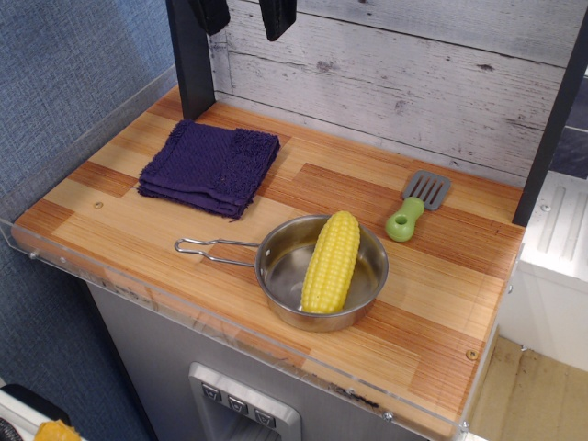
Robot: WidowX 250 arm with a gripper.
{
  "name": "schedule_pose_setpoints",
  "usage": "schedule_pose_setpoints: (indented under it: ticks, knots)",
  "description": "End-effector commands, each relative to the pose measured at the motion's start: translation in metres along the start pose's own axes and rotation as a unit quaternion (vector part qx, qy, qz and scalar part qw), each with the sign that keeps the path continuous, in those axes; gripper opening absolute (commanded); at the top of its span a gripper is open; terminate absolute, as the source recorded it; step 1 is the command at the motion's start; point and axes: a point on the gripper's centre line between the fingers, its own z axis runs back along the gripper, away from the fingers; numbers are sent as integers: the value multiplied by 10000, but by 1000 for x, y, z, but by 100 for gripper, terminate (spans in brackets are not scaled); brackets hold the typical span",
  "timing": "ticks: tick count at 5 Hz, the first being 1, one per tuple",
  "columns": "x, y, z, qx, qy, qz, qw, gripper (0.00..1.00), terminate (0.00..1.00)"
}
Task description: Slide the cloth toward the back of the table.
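Note:
The dark purple folded cloth [211, 166] lies on the striped wooden table [138, 230] at the back left, close to the dark post. My gripper [243, 20] hangs at the top edge of the view, high above the cloth's far side. Only its two black fingertips [277, 18] show, spread apart with nothing between them. It touches nothing.
A steel pan [317, 273] with a yellow corn cob [331, 261] stands in the front middle, its wire handle pointing left. A grey spatula with a green handle [415, 206] lies at the back right. A dark post [191, 64] and white plank wall stand behind.

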Motion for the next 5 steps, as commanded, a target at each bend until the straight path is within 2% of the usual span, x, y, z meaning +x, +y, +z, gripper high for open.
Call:
schedule_pose_setpoints:
  ticks: [1,4,5]
  knots:
    - [2,-2,26,103,-379,-60,9992,100,0]
    - [2,-2,26,103,-379,-60,9992,100,0]
    - [2,-2,26,103,-379,-60,9992,100,100]
